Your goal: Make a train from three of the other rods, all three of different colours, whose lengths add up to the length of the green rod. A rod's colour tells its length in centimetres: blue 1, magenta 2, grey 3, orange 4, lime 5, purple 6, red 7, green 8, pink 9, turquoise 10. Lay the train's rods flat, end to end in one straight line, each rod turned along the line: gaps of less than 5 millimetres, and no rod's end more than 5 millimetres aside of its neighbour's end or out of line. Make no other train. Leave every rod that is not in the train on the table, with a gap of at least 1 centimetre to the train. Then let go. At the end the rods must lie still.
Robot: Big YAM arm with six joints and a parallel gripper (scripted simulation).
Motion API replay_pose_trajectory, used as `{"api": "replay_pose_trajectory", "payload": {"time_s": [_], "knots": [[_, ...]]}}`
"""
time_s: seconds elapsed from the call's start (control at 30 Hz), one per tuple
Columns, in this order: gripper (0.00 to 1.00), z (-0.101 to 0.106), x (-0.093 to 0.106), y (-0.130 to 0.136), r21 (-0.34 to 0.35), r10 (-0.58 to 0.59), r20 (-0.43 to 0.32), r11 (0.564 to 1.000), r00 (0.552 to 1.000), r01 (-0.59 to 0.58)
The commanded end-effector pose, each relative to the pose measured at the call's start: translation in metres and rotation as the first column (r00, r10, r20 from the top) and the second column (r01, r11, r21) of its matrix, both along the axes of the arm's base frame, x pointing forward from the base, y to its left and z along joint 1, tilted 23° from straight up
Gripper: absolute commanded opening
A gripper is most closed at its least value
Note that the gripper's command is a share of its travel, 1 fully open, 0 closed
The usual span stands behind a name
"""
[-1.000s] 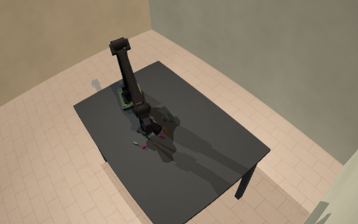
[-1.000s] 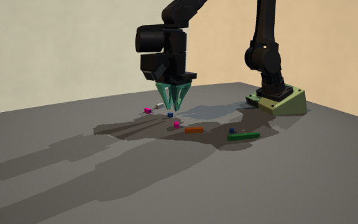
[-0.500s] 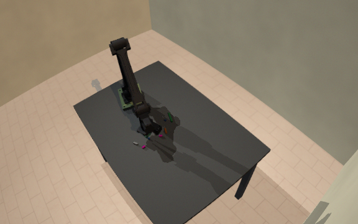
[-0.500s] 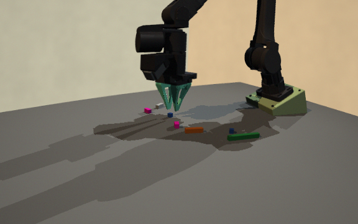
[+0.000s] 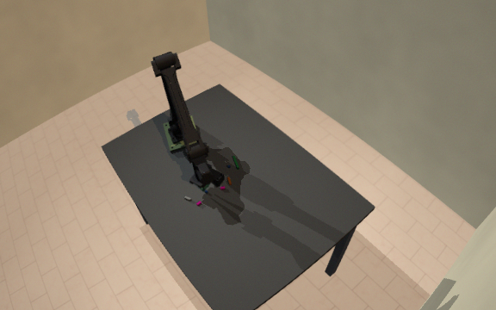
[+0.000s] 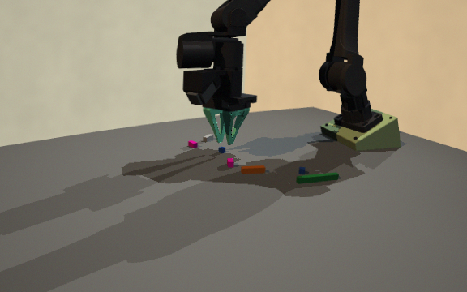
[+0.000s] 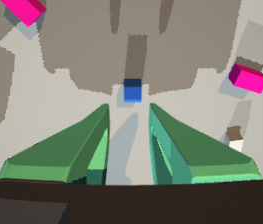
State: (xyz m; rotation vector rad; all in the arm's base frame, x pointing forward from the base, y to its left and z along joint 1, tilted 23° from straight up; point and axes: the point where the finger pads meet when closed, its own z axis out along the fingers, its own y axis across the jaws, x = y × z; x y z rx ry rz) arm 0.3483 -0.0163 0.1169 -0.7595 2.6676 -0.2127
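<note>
Gripper (image 5: 205, 187) (image 6: 225, 143) (image 7: 129, 113) was unclenched and carried nothing, its 2 fingertips parted by a small gap above the table (image 5: 274, 142) (image 6: 217, 243) (image 7: 47, 110). Just beyond the tips, in the wrist view, lay the first blue rod (image 5: 206, 191) (image 6: 221, 150) (image 7: 132, 92), not grasped.

Seen from the exterior view, the grey rod (image 5: 188, 198) (image 6: 207, 138) (image 7: 236, 142) lay farther back to the left, with the left magenta rod (image 5: 199, 203) (image 6: 192, 143) (image 7: 249, 79) near it, the 2 apart. On the near side of the gripper sat the right magenta rod (image 5: 222, 188) (image 6: 230, 162) (image 7: 26, 11), then the orange rod (image 5: 229, 181) (image 6: 253, 169) to its right. Outermost, at the right, were the second blue rod (image 5: 228, 166) (image 6: 302, 170) and, just nearer, the green rod (image 5: 236, 162) (image 6: 318, 178).

Green stood for 8, so of the colours in sight the sum that fitted was 1 blue, 1 grey and 1 orange: 1 + 3 + 4. By that count 0 of 2 joints were made; the 3 members were scattered and unaligned. All the joining was left, as was the final release. Either blue could serve; the spare blue, both magentas and the green had to end clear of the line.
</note>
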Motion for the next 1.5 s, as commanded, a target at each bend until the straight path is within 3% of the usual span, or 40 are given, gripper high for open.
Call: {"api": "replay_pose_trajectory", "payload": {"time_s": [0.0,0.37,0.47,0.67,1.47], "knots": [[0.23,0.022,0.023,0.000,-0.002,0.011,0.059,1.000,0.998,-0.011],[0.23,-0.007,0.010,-0.002,-0.001,0.009,0.013,1.000,1.000,-0.009],[0.23,0.000,0.010,-0.002,-0.002,0.009,0.037,1.000,0.999,-0.009],[0.23,-0.013,0.012,-0.003,-0.001,0.007,0.013,1.000,1.000,-0.007],[0.23,-0.010,0.011,-0.003,-0.001,0.006,0.018,1.000,1.000,-0.006]]}}
